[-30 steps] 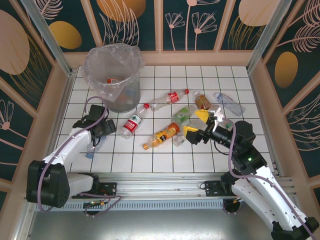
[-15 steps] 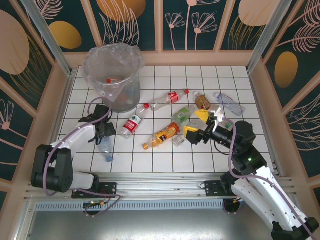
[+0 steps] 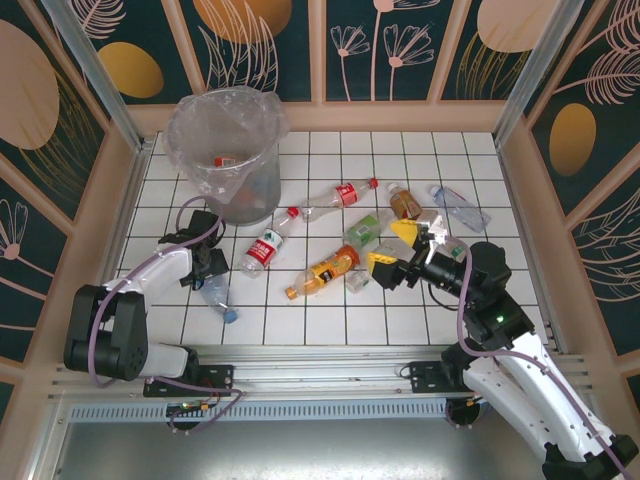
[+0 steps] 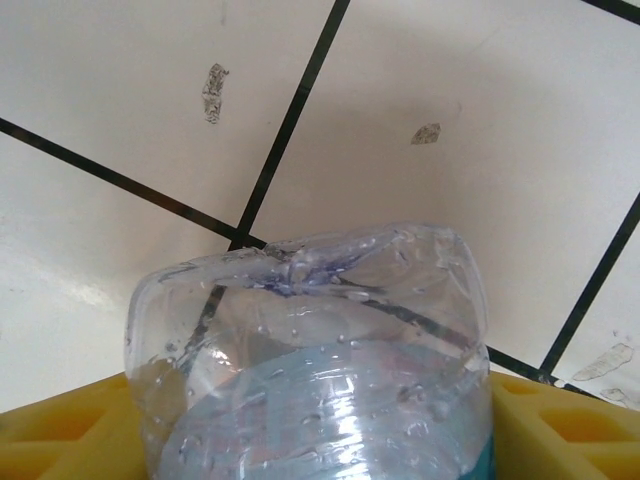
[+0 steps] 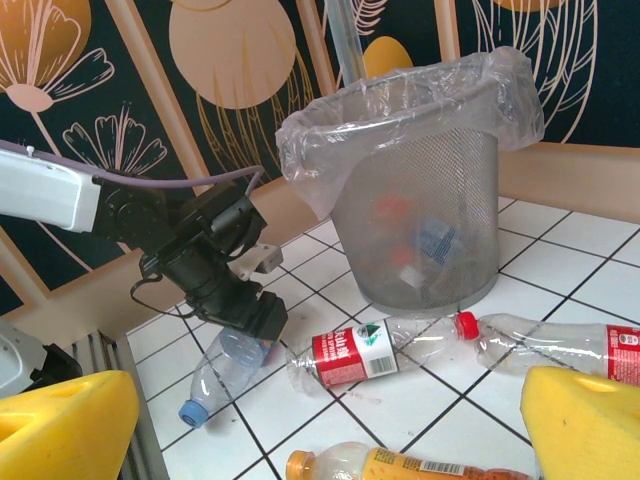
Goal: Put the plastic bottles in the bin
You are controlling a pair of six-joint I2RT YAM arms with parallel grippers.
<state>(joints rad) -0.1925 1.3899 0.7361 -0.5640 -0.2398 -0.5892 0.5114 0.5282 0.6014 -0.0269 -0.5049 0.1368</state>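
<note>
- While the left arm (image 3: 150,275) lies low along the tabletop's (image 3: 450,160) left edge, its wrist tips down onto a blue-capped bottle (image 3: 217,297) near the near-left corner.
- Left fingers (image 4: 60,430): the wrist view has yellow pads against both sides of that bottle's clear base, so they're pinching it. The base wall looks creased.
- The right wrist view gives the side-on look: the bottle lies flat on the tiles, cap toward the near edge, with the black left wrist over its base end.
- Right arm (image 3: 485,300) reaches in from the near-right. Right fingers (image 3: 404,229) are spread wide and hold nothing, high above the loose pile mid-tabletop.
- The top view has the pile: red-label bottle (image 3: 265,247), orange bottle (image 3: 325,270), red-capped bottle (image 3: 340,195), brown bottle (image 3: 403,200).
- Bin (image 3: 250,195) stands at the far-left corner, bag over the rim. Through its mesh wall the right wrist view shows red and blue shapes inside.
</note>
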